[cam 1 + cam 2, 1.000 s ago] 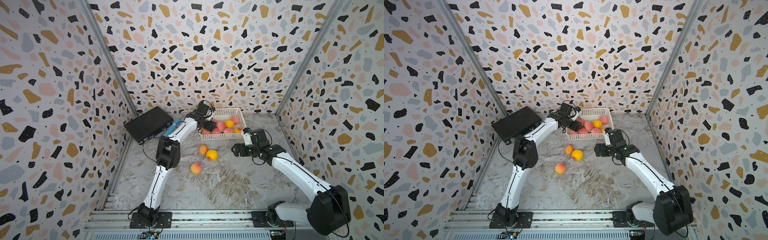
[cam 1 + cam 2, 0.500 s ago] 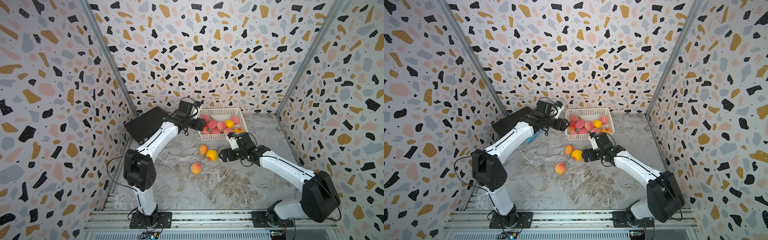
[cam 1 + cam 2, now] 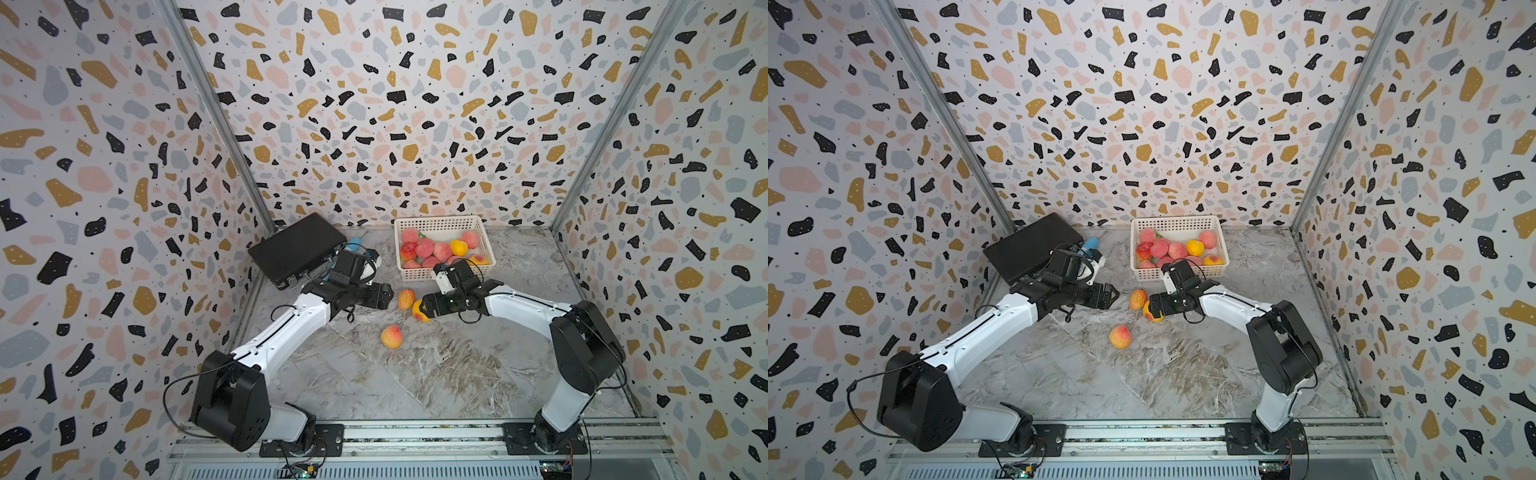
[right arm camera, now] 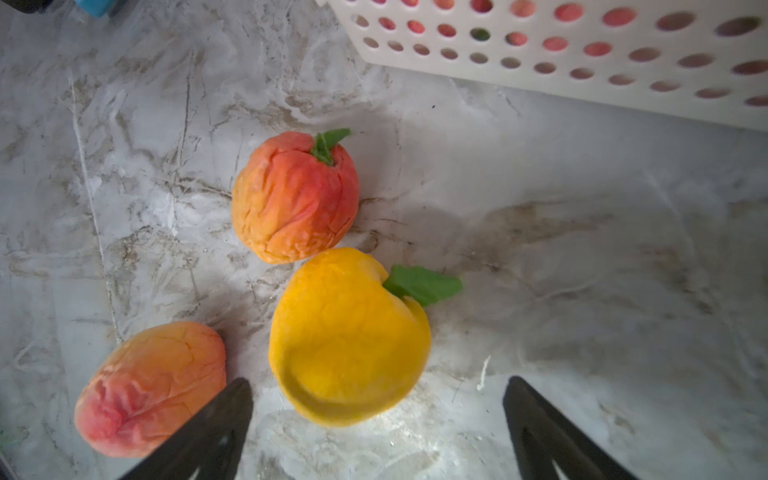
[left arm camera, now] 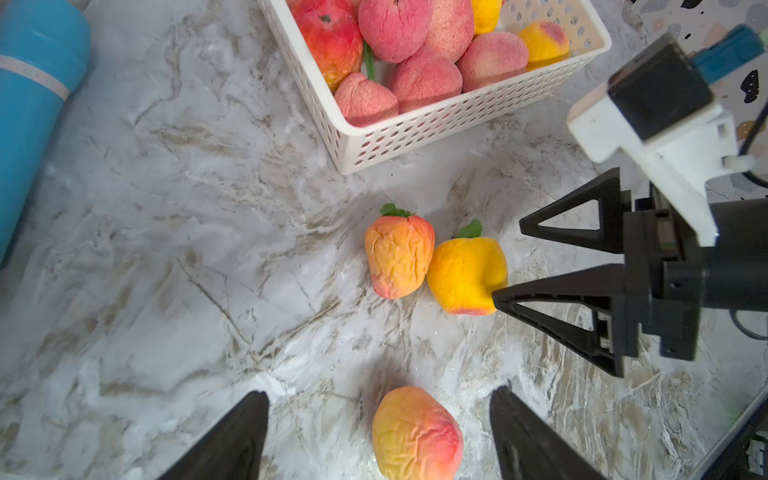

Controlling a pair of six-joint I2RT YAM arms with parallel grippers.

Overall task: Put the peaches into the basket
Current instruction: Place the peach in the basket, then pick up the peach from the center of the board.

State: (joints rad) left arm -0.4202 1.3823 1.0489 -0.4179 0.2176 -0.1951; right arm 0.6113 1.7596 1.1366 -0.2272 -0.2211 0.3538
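Observation:
The white basket (image 3: pixel 436 219) (image 3: pixel 1175 220) stands at the back and holds several peaches. Three peaches lie loose in front of it: an orange-red one (image 3: pixel 406 299) (image 4: pixel 295 199), a yellow one (image 3: pixel 419 313) (image 4: pixel 345 336), and a pink-orange one (image 3: pixel 391 336) (image 5: pixel 415 432). My left gripper (image 3: pixel 388 296) (image 5: pixel 379 395) is open just left of the orange-red peach, and the pink-orange peach lies below its fingertips. Open too, my right gripper (image 3: pixel 424 307) (image 4: pixel 376 386) has the yellow peach's near end between its fingertips without squeezing it.
A flat black case (image 3: pixel 297 249) lies at the back left with a blue cylinder (image 3: pixel 355 245) (image 5: pixel 29 104) beside it. Patterned walls close in three sides. The two grippers face each other closely across the loose peaches. A metal rail (image 3: pixel 415 432) runs along the front.
My left arm pulled out of the basket and swung forward to the loose peaches, its elbow dropping low. My right gripper moved left onto the yellow peach and opened wider.

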